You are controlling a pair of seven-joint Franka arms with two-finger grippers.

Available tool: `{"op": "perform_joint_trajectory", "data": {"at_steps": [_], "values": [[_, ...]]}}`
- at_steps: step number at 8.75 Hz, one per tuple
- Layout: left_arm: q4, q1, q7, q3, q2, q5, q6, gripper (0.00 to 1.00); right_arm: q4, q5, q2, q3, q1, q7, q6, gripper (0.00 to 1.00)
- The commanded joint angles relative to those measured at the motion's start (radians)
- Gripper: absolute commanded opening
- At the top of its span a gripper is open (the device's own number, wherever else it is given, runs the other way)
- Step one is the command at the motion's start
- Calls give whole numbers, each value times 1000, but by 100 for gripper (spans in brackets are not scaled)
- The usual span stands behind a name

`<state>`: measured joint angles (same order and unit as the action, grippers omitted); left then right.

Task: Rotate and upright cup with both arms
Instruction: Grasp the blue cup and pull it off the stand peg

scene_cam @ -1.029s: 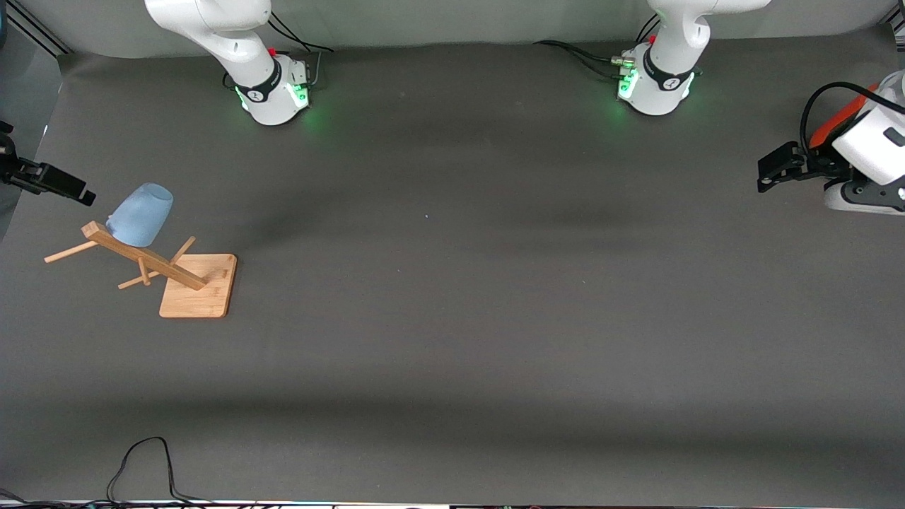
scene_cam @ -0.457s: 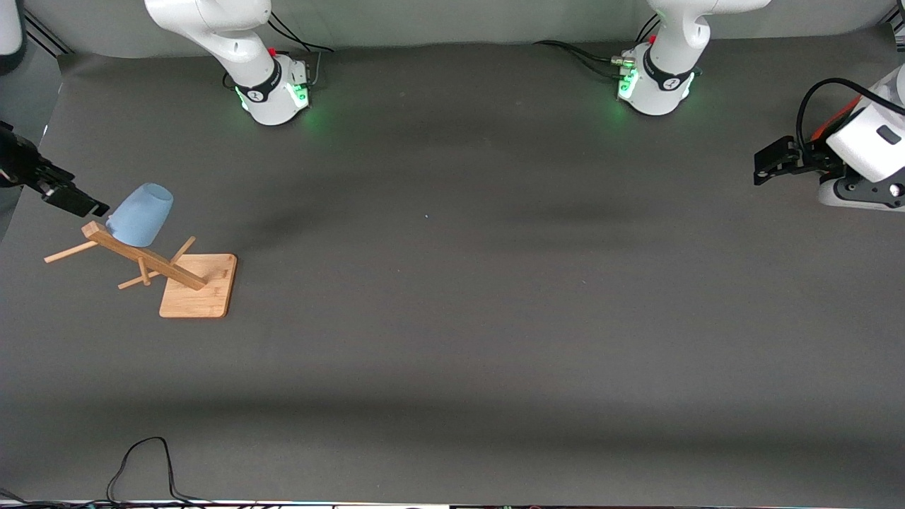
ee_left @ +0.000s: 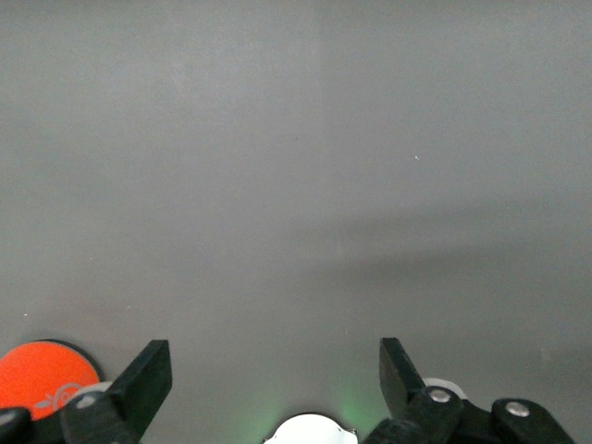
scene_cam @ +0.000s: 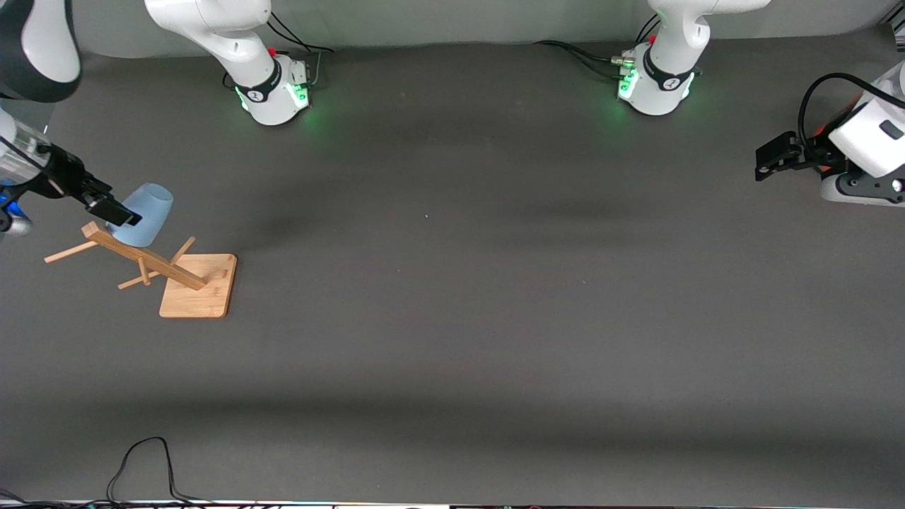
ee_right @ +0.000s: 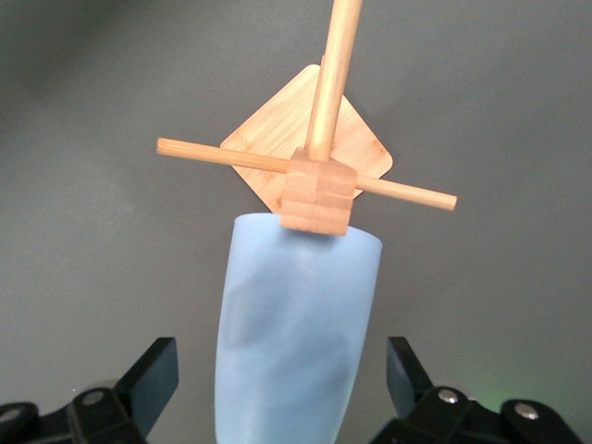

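The right gripper, fingers spread, has closed in on the cup hung on the rack, ready to grasp; the left gripper waits open.

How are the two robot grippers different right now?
The right gripper is at the blue cup hanging on the wooden rack, its open fingers on either side of the cup. The left gripper waits over bare table at the left arm's end, with nothing between its fingers. Both are black, two-fingered and open.
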<state>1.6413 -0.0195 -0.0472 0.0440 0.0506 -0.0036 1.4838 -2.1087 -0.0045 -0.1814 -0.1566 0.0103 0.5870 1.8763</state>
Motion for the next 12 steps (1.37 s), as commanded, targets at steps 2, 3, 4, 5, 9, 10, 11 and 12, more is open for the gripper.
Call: {"op": "perform_joint_trajectory", "data": {"at_steps": [2,3,4,5,9,10,11,12], "values": [[2,3,10,0,17,-9,-16,100,-85,9,-20,-6,2,22,104,100],[-5,3,10,0,17,-10,-19,100,-85,9,-4,-6,0,22,119,100],[-6,3,10,0,18,-10,-25,100,-85,9,8,-6,0,22,121,100],[-8,4,9,-1,18,-10,-27,100,-85,9,10,-6,-1,22,121,100],[-9,4,7,-3,18,-10,-25,100,-82,9,8,-6,-1,17,121,60],[-11,4,3,-3,18,-10,-27,100,-80,9,5,-6,0,17,116,60],[-15,4,1,-3,18,-10,-31,100,-76,9,-10,-6,2,20,98,60],[-15,4,0,-3,18,-10,-33,100,-64,9,-39,-3,4,22,49,60]]}}
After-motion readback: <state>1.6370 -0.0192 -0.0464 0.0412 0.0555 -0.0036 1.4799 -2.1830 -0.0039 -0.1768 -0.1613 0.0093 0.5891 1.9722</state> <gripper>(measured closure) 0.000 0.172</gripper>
